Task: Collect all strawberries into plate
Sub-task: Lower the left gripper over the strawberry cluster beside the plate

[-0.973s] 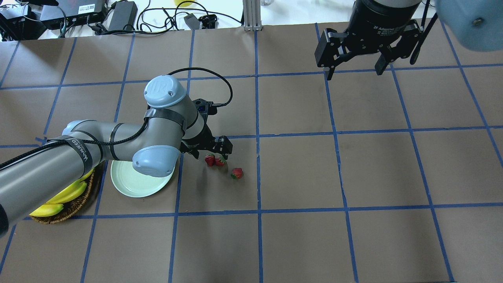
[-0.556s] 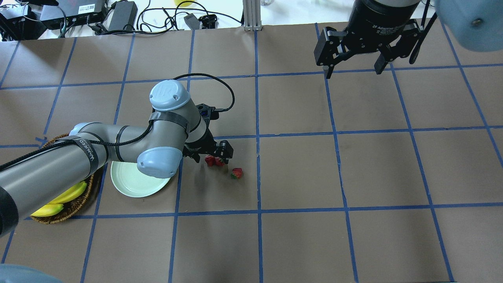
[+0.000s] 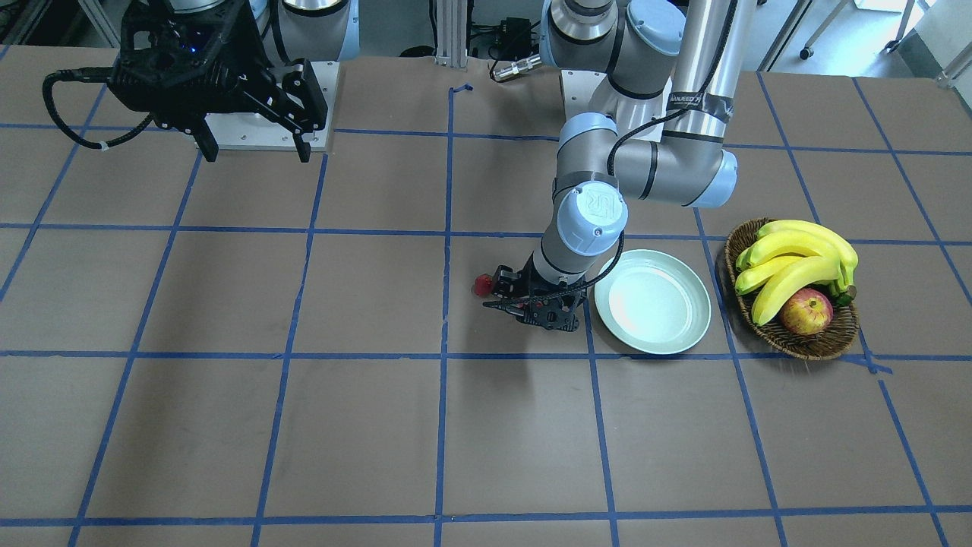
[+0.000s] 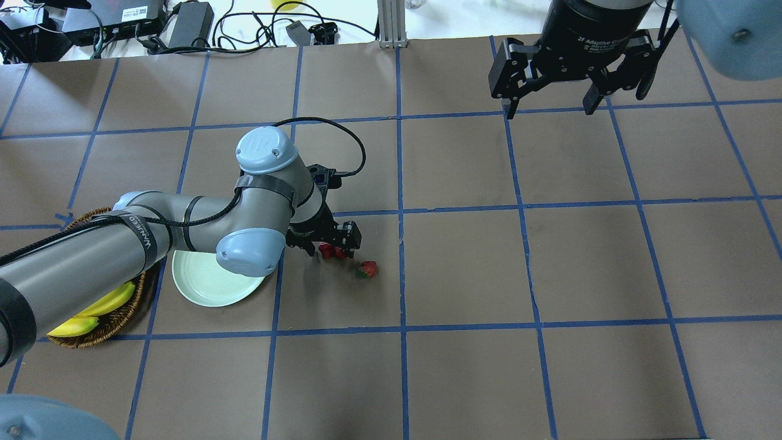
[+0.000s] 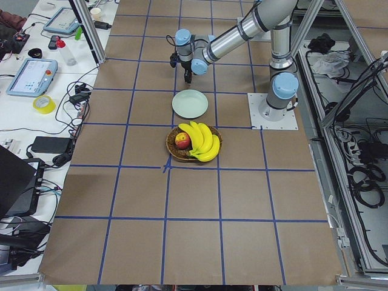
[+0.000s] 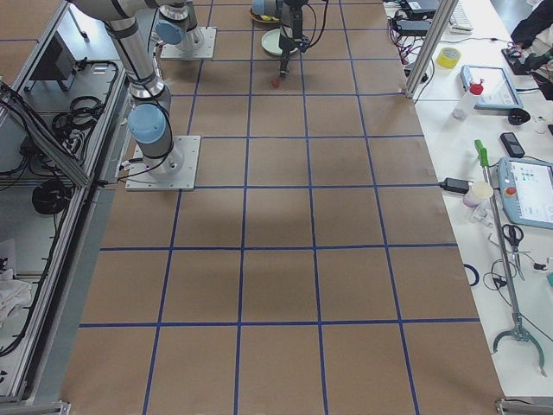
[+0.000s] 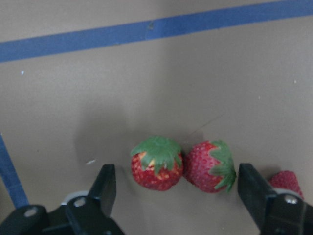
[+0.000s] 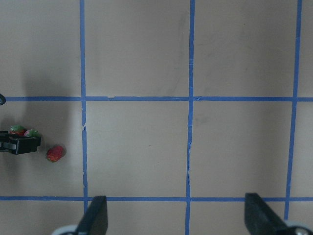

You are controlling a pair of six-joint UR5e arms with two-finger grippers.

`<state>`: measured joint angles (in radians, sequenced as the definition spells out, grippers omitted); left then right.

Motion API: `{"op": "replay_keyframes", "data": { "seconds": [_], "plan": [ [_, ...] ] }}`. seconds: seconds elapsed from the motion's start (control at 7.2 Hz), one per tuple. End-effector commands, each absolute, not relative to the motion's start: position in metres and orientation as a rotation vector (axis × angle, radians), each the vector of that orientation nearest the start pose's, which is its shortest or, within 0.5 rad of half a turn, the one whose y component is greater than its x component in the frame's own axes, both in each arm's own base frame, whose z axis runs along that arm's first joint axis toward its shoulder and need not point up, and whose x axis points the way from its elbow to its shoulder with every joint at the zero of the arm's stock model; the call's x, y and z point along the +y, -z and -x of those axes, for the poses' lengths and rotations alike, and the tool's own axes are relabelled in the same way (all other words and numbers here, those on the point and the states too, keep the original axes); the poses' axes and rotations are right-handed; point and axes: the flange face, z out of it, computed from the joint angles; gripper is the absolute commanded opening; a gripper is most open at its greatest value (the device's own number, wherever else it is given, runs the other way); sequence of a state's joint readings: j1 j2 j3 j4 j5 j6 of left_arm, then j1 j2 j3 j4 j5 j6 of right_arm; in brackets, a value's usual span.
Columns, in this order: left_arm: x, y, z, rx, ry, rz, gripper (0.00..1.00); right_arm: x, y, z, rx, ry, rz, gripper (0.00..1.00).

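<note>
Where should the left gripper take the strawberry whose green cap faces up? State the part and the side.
Grip the cap-up strawberry across its red body, below the cap, coming from straight above. The second strawberry touches one flank, so the left gripper, open around both, should probably turn to close on the two free flanks.

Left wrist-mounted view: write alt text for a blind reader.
Two small red strawberries with green leafy caps lie touching on the brown table surface, between the open black fingers of the left claw. A third red strawberry peeks out beyond one finger; a blue tape line crosses the top.
</note>
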<state>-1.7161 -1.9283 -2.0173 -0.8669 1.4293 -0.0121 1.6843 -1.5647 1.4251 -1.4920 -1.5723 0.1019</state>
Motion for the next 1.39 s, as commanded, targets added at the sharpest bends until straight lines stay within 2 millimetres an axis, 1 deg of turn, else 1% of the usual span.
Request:
{"op": "replay_keyframes", "data": {
  "seconds": [0.0,0.14,0.28,0.42,0.69,0.83,0.97,1.11,1.25],
  "plan": [
    [-0.484,-0.171,0.22,3.269,-0.185,-0.201,0.2,-0.478,-0.549,-0.189,3.135,0.096,0.017,1.0],
    [-0.484,-0.171,0.22,3.266,-0.184,-0.199,0.06,-0.478,-0.549,-0.189,3.135,0.096,0.017,1.0],
    [-0.486,-0.175,0.22,3.269,-0.17,-0.19,0.0,-0.478,-0.549,-0.189,3.135,0.096,0.017,1.0],
    [-0.489,-0.189,0.219,3.264,-0.129,-0.195,0.0,-0.478,-0.549,-0.189,3.135,0.096,0.017,1.0],
    [-0.504,-0.223,0.222,3.254,-0.183,-0.187,0.0,-0.478,-0.549,-0.189,3.135,0.096,0.019,1.0],
    [-0.503,-0.22,0.225,3.261,-0.204,-0.126,0.0,-0.478,-0.549,-0.189,3.135,0.096,0.019,1.0],
    [-0.503,-0.222,0.225,3.261,-0.203,-0.105,0.0,-0.478,-0.549,-0.189,3.135,0.096,0.019,1.0],
    [-0.504,-0.222,0.226,3.267,-0.202,-0.1,0.36,-0.478,-0.549,-0.189,3.135,0.096,0.019,1.0],
    [-0.504,-0.218,0.226,3.266,-0.217,-0.101,0.7,-0.478,-0.549,-0.189,3.135,0.096,0.019,1.0]
  ]
}}
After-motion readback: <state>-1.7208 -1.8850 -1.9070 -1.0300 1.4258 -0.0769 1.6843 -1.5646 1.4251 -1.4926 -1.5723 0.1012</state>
